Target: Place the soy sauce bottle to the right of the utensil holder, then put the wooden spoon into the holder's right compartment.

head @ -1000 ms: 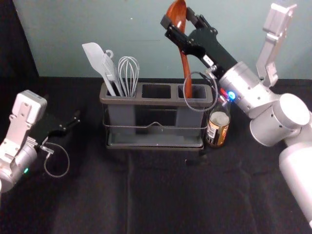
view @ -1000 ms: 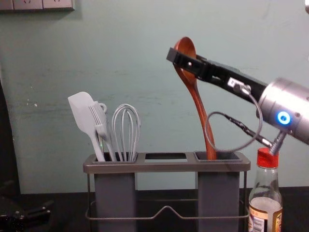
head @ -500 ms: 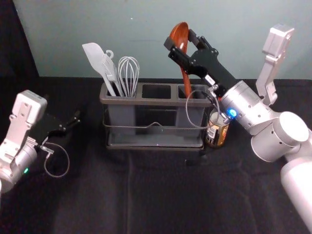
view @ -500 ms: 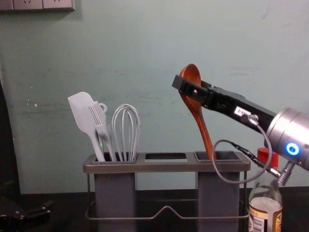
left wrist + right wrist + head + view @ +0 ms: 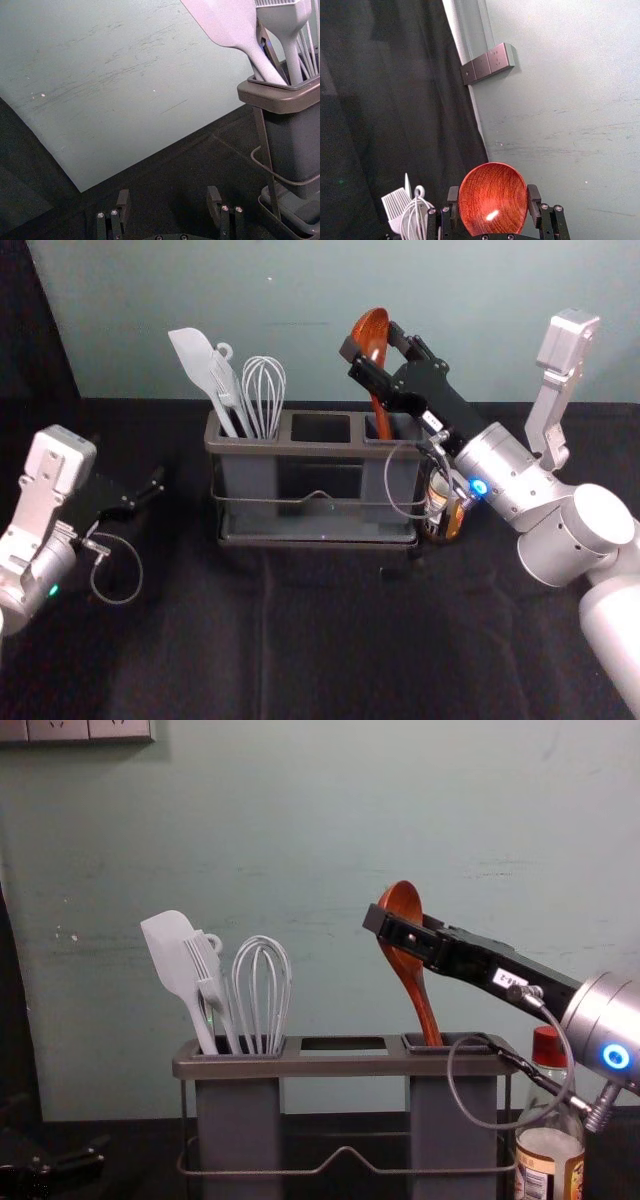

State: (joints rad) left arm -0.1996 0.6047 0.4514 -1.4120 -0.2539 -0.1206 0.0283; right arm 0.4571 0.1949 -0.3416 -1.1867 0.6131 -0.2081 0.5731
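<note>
My spoon (image 5: 403,902) sank deeper into the holder's (image 5: 300,1066) right compartment (image 5: 452,1120).
My right hand (image 5: 373,340), above that compartment, gripped the bowl from both sides; it had come down over the last second, taking the handle further in, so I judged only a little lowering and the release remained. The bottle (image 5: 548,1170) stood just right of the holder, as asked. My left hand (image 5: 169,196) idled left of the holder, spread wide.

Passage — open air above middle compartment (image 5: 320,427) of utensil holder (image 5: 310,449), between whisk (image 5: 265,385) and wooden spoon (image 5: 372,332). Obstacle, holder's right — soy sauce bottle (image 5: 547,1145).
</note>
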